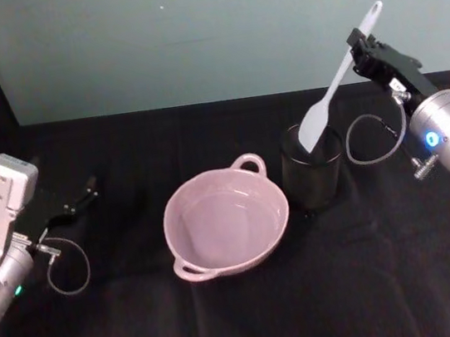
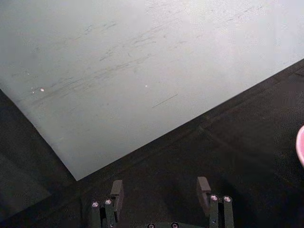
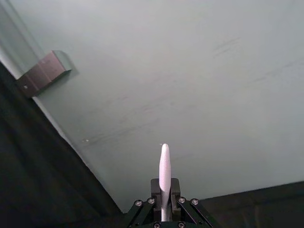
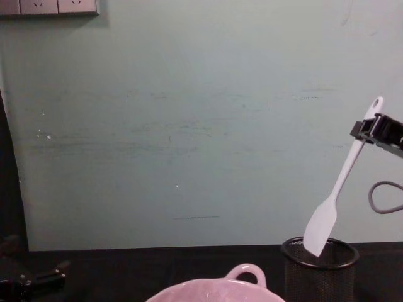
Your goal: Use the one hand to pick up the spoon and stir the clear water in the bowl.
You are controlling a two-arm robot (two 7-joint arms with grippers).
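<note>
In the head view, the spoon (image 1: 338,77) is being held near its handle end by the right gripper (image 1: 361,47), whose fingers are being kept pinched together on the handle. The spoon is being carried tilted, with its flat head dipping into the mouth of the black mesh cup (image 1: 313,166) and its holed end sticking up past the gripper. The cup is standing just beside the pink bowl (image 1: 226,219), on the bowl's right side, on the black table (image 1: 246,316). Clear water is being held in the bowl. The left gripper (image 1: 78,199) is being kept low over the table's left part, well apart from the bowl.

In the left wrist view, the left gripper (image 2: 160,190) is being seen with its two fingers (image 2: 116,190) set wide apart and nothing between them, above the dark cloth and facing the pale wall (image 2: 142,61). A sliver of the bowl (image 2: 300,145) is showing at the edge.

In the right wrist view, the spoon (image 3: 164,178) is being clamped edge-on between the right gripper (image 3: 164,190) fingers, with its handle pointing toward the wall (image 3: 190,71).

In the chest view, the right gripper (image 4: 376,129) is being held high at the right edge, closed on the spoon (image 4: 337,189). The spoon's head is being seen at the rim of the mesh cup (image 4: 320,264), partly inside it. The bowl (image 4: 217,290) is sitting to the cup's left, its loop handle facing the wall. The left gripper (image 4: 44,277) is lying low at the left.
</note>
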